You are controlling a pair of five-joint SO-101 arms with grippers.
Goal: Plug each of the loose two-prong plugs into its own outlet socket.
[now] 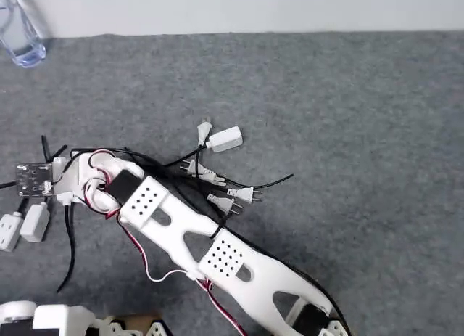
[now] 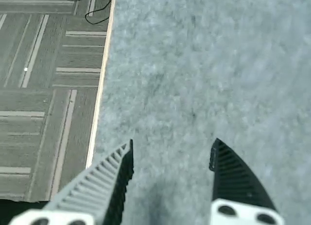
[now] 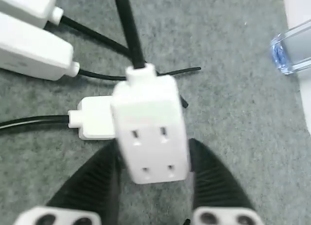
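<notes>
- Grey felt table cover (image 1: 362,133), pale wall (image 1: 254,9) along its far edge. Striped carpet-tile floor (image 2: 43,89) past the table's side edge in the left wrist view.
- Left gripper (image 2: 172,149): fingers apart, nothing between them, hanging over bare cover close to the table edge.
- Right arm (image 1: 217,252): white, stretched from the near right corner across to the left side of the table.
- Right gripper (image 3: 154,154): clamped on a white outlet block (image 3: 150,132), a black finger (image 3: 97,186) against each side. Slotted socket face turned toward the wrist camera.
- White plug (image 3: 95,119) on a black cord (image 3: 29,122), against that block's side; seated or not, cannot tell.
- Second outlet block (image 1: 35,221) and third outlet block (image 1: 10,231): side by side on the cover at the left edge, near the right gripper.
- Loose plugs, four, small and white, on thin black cords, near the table's middle just beyond the right arm: first (image 1: 221,203), second (image 1: 246,195), third (image 1: 201,173), fourth. Prongs bare, none in a socket.
- Fourth outlet block (image 1: 226,139): farther back, lying flat, with a small plug (image 1: 205,128) just beside its end.
- Clear bottle (image 1: 22,38): far left corner, near the wall.
</notes>
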